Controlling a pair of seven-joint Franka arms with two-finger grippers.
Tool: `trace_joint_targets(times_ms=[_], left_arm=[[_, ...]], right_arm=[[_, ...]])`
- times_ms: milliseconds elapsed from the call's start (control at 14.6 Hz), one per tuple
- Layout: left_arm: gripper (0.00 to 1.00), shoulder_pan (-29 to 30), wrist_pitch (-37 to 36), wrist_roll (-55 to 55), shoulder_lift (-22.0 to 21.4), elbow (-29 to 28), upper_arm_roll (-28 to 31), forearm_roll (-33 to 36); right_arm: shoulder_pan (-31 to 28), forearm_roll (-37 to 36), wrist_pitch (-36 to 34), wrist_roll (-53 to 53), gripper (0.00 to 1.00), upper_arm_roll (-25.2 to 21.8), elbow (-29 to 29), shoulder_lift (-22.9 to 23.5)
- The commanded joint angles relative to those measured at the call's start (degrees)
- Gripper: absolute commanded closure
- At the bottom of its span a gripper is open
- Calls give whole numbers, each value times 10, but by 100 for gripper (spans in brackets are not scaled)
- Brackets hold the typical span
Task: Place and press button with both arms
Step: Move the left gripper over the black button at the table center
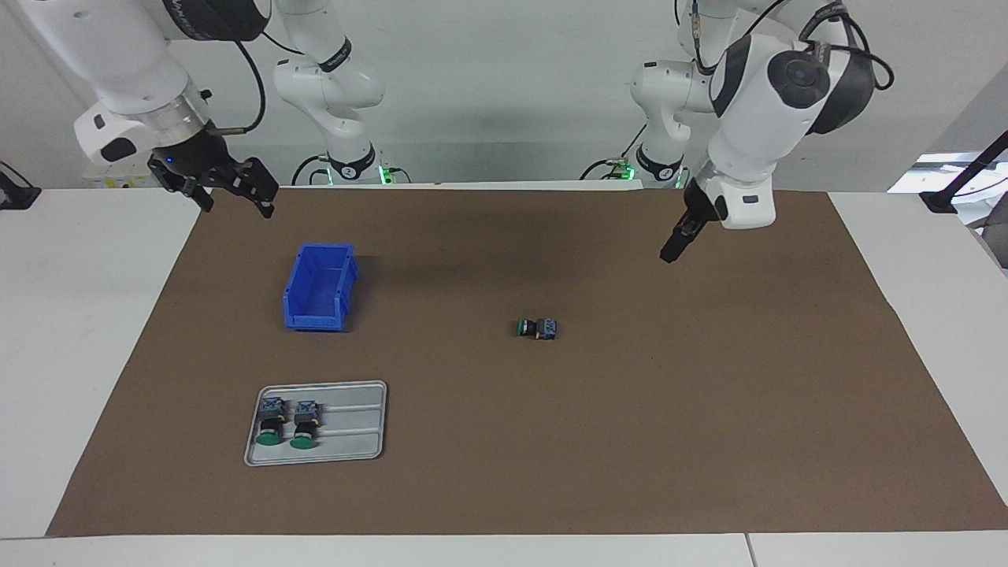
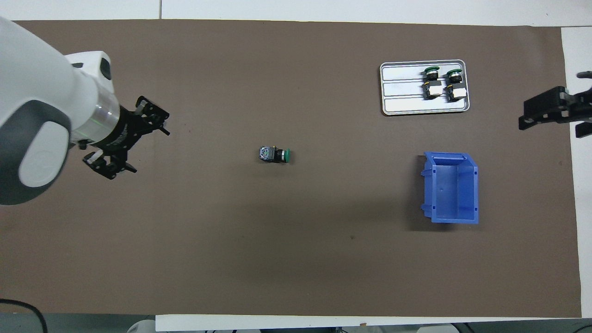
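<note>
Green-capped button with black barrel and blue-grey block, lying on its side, alone mid-mat, cap toward the right arm's end.

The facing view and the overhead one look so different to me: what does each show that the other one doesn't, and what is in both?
Only the facing view shows the two arms' bases and upper joints against the wall, and that both grippers hang in the air above the mat.

Only the overhead view looks straight down into the blue bin, which is empty.

Both show the lone button lying on its side mid-mat, the grey tray holding two more buttons, the left gripper and the right gripper, each open and holding nothing.
</note>
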Motion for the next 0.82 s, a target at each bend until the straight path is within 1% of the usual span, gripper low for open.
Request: trace_joint_targets(times_ms=[0,69,206,343,548,754], left_arm=[[1,-42,54,-113,32,-4,7,-5],[2,-66,78,-168,49,-7,7,-5],[3,-97,121,-243,73,-13,8,-5],[3,-126,163,-279,86,-31,8,-5],[5,-150,219,-346,123,-27,7,-5],[6,-176,245,-387,157,-26,9,-4]], right_arm=[[5,-9,16,-27,0,-14,-55,-38],[7,-9,12,-27,0,-22,-58,-42],[13,-9,18,-30,0,-30,-65,-50],[37,-8,15,-26,0,-52,-77,-54],[38,-7,16,-31,0,-57,-77,-54],[49,-10,16,-59,0,-74,-73,-54]])
